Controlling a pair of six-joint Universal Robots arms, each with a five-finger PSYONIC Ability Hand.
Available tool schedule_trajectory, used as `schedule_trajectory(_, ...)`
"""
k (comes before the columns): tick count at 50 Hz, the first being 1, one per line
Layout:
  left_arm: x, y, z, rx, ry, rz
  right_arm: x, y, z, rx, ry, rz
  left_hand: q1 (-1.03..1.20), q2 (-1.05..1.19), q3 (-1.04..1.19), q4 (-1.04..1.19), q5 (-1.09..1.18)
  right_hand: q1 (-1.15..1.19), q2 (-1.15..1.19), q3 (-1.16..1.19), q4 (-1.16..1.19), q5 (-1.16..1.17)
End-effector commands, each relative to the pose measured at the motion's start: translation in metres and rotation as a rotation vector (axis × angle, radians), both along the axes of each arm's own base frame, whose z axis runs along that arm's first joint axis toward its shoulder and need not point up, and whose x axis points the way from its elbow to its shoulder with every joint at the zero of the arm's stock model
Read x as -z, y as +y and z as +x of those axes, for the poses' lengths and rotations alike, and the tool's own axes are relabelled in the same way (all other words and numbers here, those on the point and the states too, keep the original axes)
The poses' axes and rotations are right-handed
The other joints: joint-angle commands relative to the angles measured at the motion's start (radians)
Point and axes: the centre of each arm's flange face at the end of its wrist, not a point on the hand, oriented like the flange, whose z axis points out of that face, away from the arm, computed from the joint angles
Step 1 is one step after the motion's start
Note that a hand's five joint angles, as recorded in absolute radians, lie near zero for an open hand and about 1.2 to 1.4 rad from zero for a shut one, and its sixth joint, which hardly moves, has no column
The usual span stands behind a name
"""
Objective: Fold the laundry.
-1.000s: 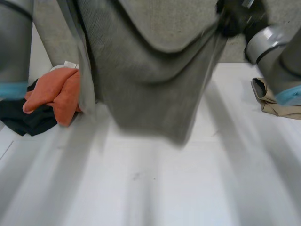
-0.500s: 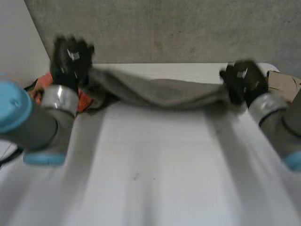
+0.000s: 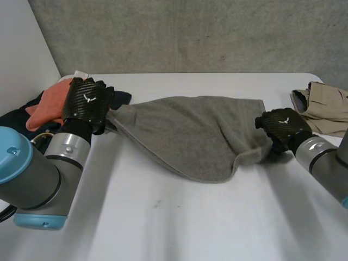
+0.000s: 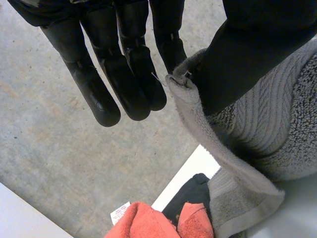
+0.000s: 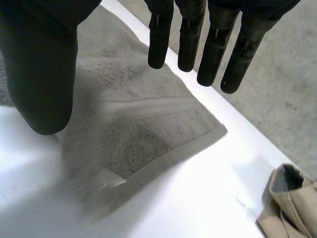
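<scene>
Spreading before folding | grey towel [image 3: 190, 136] lies bunched on the white table [image 3: 179, 217] between both hands | left hand [image 3: 87, 103] pinches its left corner with thumb | right hand [image 3: 280, 126] straight-fingered, empty, over right corner | best next: regrip, pull taut, smooth bulge first

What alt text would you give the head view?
A grey towel lies spread on a white table between two black robot hands, the left hand pinching one corner, the right hand at the opposite end. An orange cloth and beige clothes sit aside.
</scene>
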Motion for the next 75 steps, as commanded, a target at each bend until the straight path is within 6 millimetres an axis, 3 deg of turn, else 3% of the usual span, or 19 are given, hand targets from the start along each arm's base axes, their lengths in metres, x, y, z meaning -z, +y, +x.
schedule_trajectory(1, -0.002, -0.001, 0.000, 0.000, 0.008, -0.001, -0.012, -0.013, -0.014, 0.021, -0.003, 0.092, 0.259, 0.199, 0.204, 0.194, 0.242, 0.085, 0.033, 0.045, 0.048, 0.051)
schedule_trajectory(9, -0.004, 0.000, 0.001, -0.001, 0.012, -0.007, -0.042, -0.019, -0.020, -0.011, 0.008, 0.137, 0.259, 0.199, 0.204, 0.194, 0.242, 0.100, 0.048, 0.059, 0.062, 0.066)
schedule_trajectory(16, -0.007, 0.000, 0.001, -0.001, 0.014, -0.012, -0.037, -0.011, -0.019, 0.002, 0.018, 0.223, 0.259, 0.199, 0.204, 0.194, 0.242, 0.103, 0.051, 0.062, 0.065, 0.069)
schedule_trajectory(25, -0.009, 0.000, 0.001, -0.003, 0.015, -0.019, -0.010, 0.012, -0.024, 0.086, -0.106, 0.440, 0.259, 0.199, 0.204, 0.194, 0.242, 0.077, 0.025, 0.036, 0.039, 0.043)
schedule_trajectory(31, -0.009, -0.002, 0.003, -0.007, 0.017, -0.019, 0.009, 0.021, -0.023, 0.106, -0.147, 0.462, 0.259, 0.199, 0.204, 0.194, 0.242, 0.062, 0.010, 0.021, 0.024, 0.028)
schedule_trajectory(43, -0.009, -0.003, 0.004, -0.012, 0.015, -0.022, 0.032, 0.004, -0.020, 0.142, -0.228, 0.408, 0.259, 0.199, 0.204, 0.194, 0.242, 0.118, 0.066, 0.077, 0.080, 0.083)
schedule_trajectory(47, -0.007, -0.001, 0.004, -0.013, 0.005, 0.009, 0.040, -0.004, -0.021, 0.159, -0.220, 0.397, 0.259, 0.199, 0.204, 0.194, 0.242, 0.361, 0.309, 0.320, 0.323, 0.327)
schedule_trajectory(49, -0.004, 0.001, 0.005, -0.012, -0.002, 0.054, 0.043, -0.007, -0.020, 0.168, -0.206, 0.396, 0.259, 0.199, 0.204, 0.194, 0.242, 0.680, 0.628, 0.640, 0.643, 0.646)
schedule_trajectory(50, -0.003, 0.001, 0.006, -0.012, -0.002, 0.064, 0.042, -0.008, -0.019, 0.176, -0.200, 0.388, 0.259, 0.199, 0.204, 0.194, 0.242, 0.986, 0.934, 0.945, 0.948, 0.951)
schedule_trajectory(57, 0.004, 0.011, 0.010, -0.014, -0.045, 0.184, 0.028, -0.005, -0.022, 0.173, -0.180, 0.349, 0.259, 0.199, 0.204, 0.194, 0.242, 0.989, 0.937, 0.948, 0.951, 0.954)
schedule_trajectory(61, 0.001, 0.019, 0.018, -0.026, -0.073, 0.232, -0.002, 0.008, -0.023, 0.106, -0.062, 0.245, 0.259, 0.199, 0.204, 0.194, 0.242, 0.989, 0.937, 0.948, 0.951, 0.954)
schedule_trajectory(65, 0.000, 0.031, 0.026, -0.036, -0.105, 0.305, -0.023, 0.027, -0.041, 0.055, 0.181, 0.179, 0.259, 0.199, 0.204, 0.194, 0.242, 0.989, 0.937, 0.948, 0.951, 0.954)
schedule_trajectory(69, 0.001, 0.050, 0.042, -0.064, -0.160, 0.426, -0.039, 0.053, -0.072, 0.013, 0.452, 0.202, 0.259, 0.199, 0.204, 0.194, 0.242, 0.989, 0.937, 0.948, 0.951, 0.954)
schedule_trajectory(75, 0.007, 0.081, 0.060, -0.076, -0.285, 0.603, -0.058, 0.079, -0.092, -0.008, 0.567, 0.271, 0.259, 0.199, 0.204, 0.194, 0.242, 0.989, 0.937, 0.948, 0.951, 0.954)
